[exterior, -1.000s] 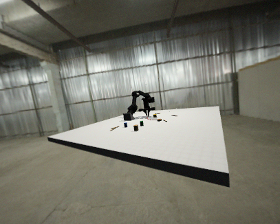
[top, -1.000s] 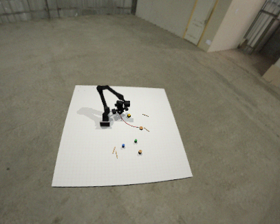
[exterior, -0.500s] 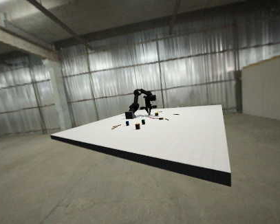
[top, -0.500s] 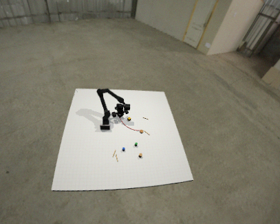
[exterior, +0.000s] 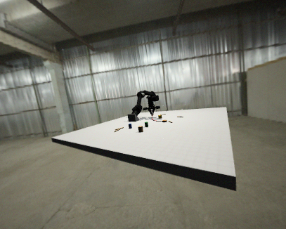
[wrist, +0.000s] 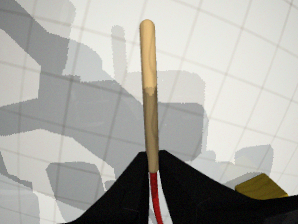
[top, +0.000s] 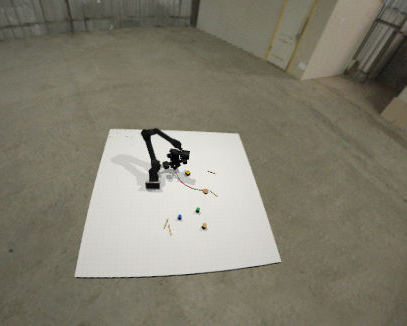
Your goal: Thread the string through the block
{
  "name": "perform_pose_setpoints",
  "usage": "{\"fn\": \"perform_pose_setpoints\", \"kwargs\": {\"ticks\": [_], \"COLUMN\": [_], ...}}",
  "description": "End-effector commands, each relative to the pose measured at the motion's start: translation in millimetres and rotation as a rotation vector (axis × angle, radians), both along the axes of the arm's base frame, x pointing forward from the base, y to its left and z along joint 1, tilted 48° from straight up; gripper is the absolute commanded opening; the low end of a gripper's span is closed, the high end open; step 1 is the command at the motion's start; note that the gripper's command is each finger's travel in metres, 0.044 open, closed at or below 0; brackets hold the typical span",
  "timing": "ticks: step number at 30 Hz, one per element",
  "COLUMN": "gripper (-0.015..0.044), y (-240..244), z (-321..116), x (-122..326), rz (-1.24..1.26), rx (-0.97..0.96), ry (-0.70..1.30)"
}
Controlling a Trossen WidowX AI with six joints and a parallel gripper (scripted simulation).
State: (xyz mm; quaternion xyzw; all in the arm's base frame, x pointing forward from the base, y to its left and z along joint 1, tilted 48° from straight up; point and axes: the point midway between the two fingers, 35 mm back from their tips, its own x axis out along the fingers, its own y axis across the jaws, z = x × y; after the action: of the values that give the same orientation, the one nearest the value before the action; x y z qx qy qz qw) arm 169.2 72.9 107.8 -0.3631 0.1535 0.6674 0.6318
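Note:
My gripper (top: 175, 167) (exterior: 152, 114) (wrist: 152, 158) is shut on the wooden stick (wrist: 148, 60), at the end where the red string (wrist: 155, 197) begins. The stick points away from the fingers, and its shadow lies apart from it. The string curves across the table to the round orange-brown button (top: 205, 191) (exterior: 164, 121). A tan block (top: 204, 226) (exterior: 140, 128) stands nearer the front, well away from the gripper. The yellow object close beside the gripper looks like the wooden block, but its hole cannot be made out. The stick is too small to make out in the top and exterior views.
A yellow object (top: 187, 173) (exterior: 159, 116) (wrist: 261, 186) stands close beside the gripper. A green object (top: 198, 210) (exterior: 146, 124) and a blue object (top: 179, 217) (exterior: 130, 126) stand nearer the front. Loose sticks lie left of the tan block, beside the button and farther back.

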Motion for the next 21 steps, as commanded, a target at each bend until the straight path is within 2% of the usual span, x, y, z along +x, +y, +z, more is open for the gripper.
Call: {"fn": "perform_pose_setpoints", "kwargs": {"ticks": [1,21], "gripper": [0.0,0.0], "y": [-5,-23], "z": [4,22], "x": [1,-2], "rz": [0.004,0.005], "rx": [-0.005,0.001], "ry": [-0.002,-0.001]}}
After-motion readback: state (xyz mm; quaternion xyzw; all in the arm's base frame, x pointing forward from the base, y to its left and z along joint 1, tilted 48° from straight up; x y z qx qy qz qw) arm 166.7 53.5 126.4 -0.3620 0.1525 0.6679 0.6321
